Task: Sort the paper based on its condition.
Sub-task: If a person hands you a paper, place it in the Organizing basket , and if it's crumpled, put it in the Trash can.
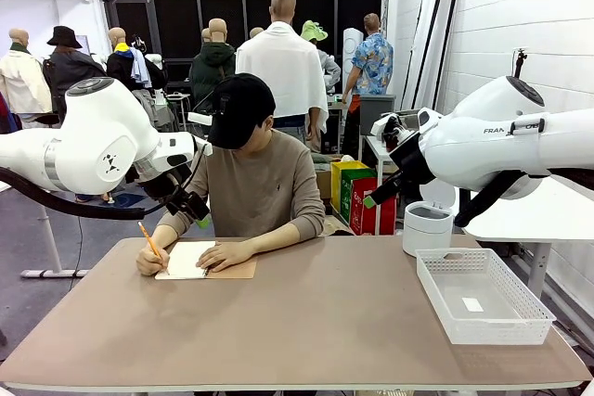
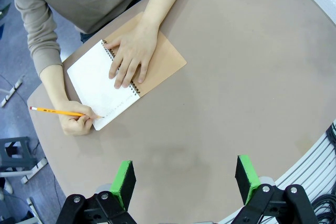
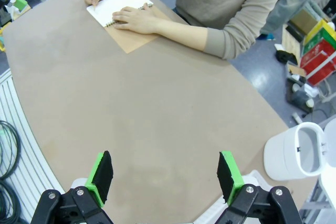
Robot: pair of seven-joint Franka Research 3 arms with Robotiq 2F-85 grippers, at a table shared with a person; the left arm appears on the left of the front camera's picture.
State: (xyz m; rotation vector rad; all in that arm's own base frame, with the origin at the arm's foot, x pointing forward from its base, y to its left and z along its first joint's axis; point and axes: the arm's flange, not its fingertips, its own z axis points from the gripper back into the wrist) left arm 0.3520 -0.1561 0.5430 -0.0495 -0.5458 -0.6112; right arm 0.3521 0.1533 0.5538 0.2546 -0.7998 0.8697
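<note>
The paper is out of view as loose sheets. A person at the far side writes with an orange pencil (image 1: pixel 148 236) (image 2: pixel 58 112) on the white page of a spiral notebook (image 1: pixel 186 260) (image 2: pixel 100 85) (image 3: pixel 118 4). Its brown cover is folded out flat, and the person's other hand (image 2: pixel 131 51) rests on the spiral. My left gripper (image 1: pixel 190 203) (image 2: pixel 184 182) hangs open, high above the table's left side with nothing between its fingers. My right gripper (image 1: pixel 376 197) (image 3: pixel 165 177) is open too, raised over the right side and holding nothing.
A white mesh basket (image 1: pixel 497 331) stands at the table's right edge with a small white scrap (image 1: pixel 472 304) in it. A white lidded bin (image 1: pixel 427 227) (image 3: pixel 294 153) stands behind it. The brown tabletop (image 1: pixel 306 322) is bare in the middle and front.
</note>
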